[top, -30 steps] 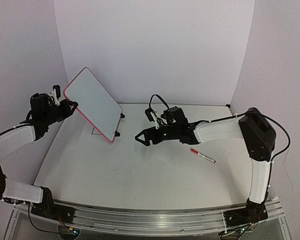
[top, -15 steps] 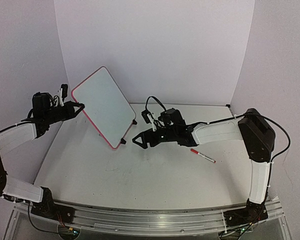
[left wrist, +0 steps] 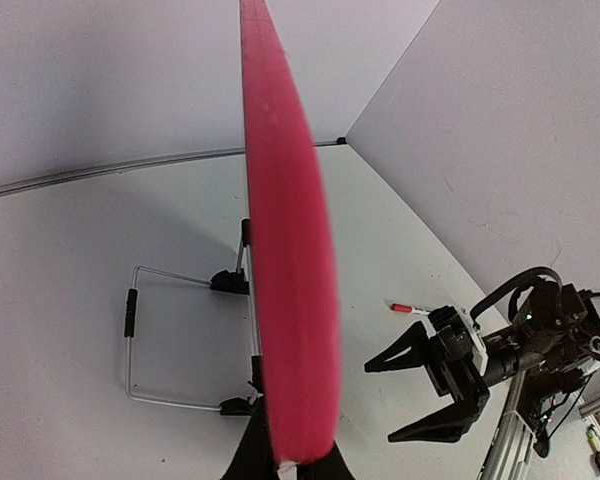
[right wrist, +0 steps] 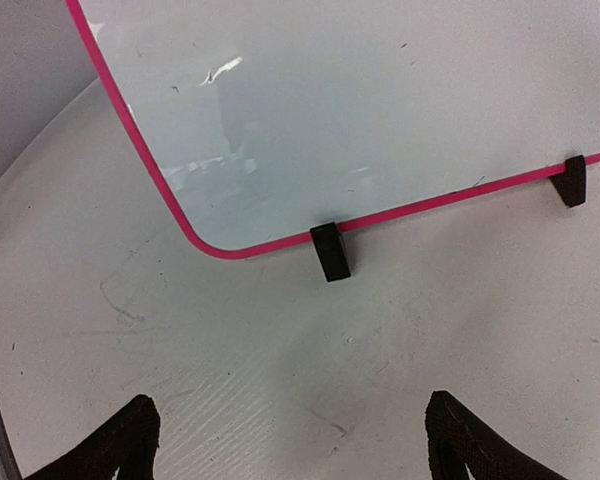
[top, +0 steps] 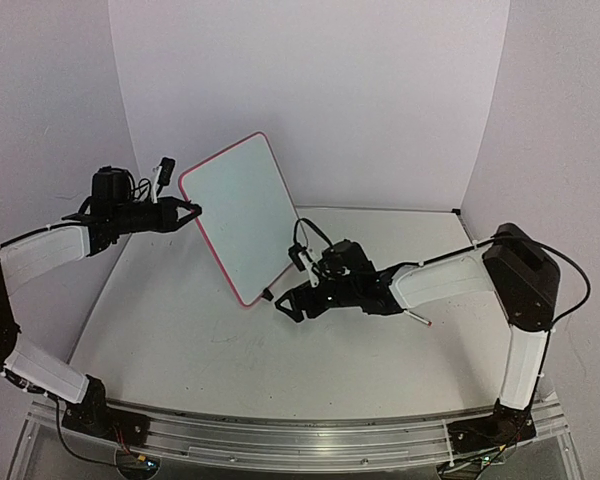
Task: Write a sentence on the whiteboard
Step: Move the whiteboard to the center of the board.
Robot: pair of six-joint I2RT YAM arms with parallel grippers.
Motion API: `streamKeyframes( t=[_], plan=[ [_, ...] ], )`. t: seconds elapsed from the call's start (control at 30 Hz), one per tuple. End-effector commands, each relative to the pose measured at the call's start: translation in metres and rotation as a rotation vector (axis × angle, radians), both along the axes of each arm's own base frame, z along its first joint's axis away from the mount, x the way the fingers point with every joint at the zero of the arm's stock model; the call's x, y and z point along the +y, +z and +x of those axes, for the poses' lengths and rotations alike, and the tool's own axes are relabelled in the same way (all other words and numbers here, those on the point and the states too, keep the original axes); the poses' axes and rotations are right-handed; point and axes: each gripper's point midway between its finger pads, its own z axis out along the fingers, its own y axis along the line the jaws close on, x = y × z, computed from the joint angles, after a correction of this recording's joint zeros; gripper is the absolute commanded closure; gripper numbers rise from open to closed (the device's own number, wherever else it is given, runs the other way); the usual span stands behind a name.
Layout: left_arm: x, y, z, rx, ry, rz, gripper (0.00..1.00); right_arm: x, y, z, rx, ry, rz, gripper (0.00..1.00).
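Note:
The whiteboard [top: 242,215] has a red rim and a blank face; no sentence shows on it. My left gripper [top: 192,212] is shut on its left edge and holds it tilted above the table. In the left wrist view the board's red edge [left wrist: 285,250] runs up from my gripper [left wrist: 290,465]. My right gripper [top: 288,303] is open and empty just below the board's lower edge. The right wrist view shows the board [right wrist: 360,100], its black feet [right wrist: 330,252] and my gripper [right wrist: 295,430] wide apart over bare table. The red-capped marker [left wrist: 405,308] lies on the table behind the right gripper [left wrist: 410,395].
A wire stand [left wrist: 130,320] is attached to the back of the board. Only the marker's white end [top: 418,320] shows in the top view, beside the right forearm. White walls close in the back and both sides.
My left gripper has carried the whiteboard right, turning it toward the centre. My right gripper has moved nearer and lower, to just under the board's bottom edge, covering most of the marker.

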Motion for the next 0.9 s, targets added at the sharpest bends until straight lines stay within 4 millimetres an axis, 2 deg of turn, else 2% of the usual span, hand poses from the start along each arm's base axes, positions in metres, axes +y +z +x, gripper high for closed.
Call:
streamKeyframes(
  t=[0.0, 0.17, 0.37, 0.53, 0.67, 0.87],
  plan=[
    [-0.037, -0.011, -0.041, 0.225, -0.247, -0.09, 1.0, -0.017, 0.056, 0.012, -0.093, -0.117, 0.089, 0.12],
    [-0.051, -0.009, -0.049, 0.274, -0.329, -0.111, 1.0, -0.044, 0.067, 0.022, -0.108, -0.214, 0.086, 0.1],
    [-0.063, -0.001, -0.065, 0.312, -0.407, -0.13, 1.0, -0.104, 0.072, 0.049, -0.074, -0.339, 0.076, 0.08],
    [-0.076, -0.01, -0.076, 0.375, -0.467, -0.093, 1.0, -0.155, 0.07, 0.063, -0.042, -0.433, 0.006, 0.08],
    [-0.087, -0.014, -0.084, 0.388, -0.521, -0.08, 1.0, -0.19, 0.062, 0.063, -0.028, -0.501, -0.076, 0.06],
    [-0.089, -0.029, -0.082, 0.421, -0.522, -0.047, 1.0, -0.24, 0.021, 0.054, 0.143, -0.585, -0.211, 0.08]
  ],
)
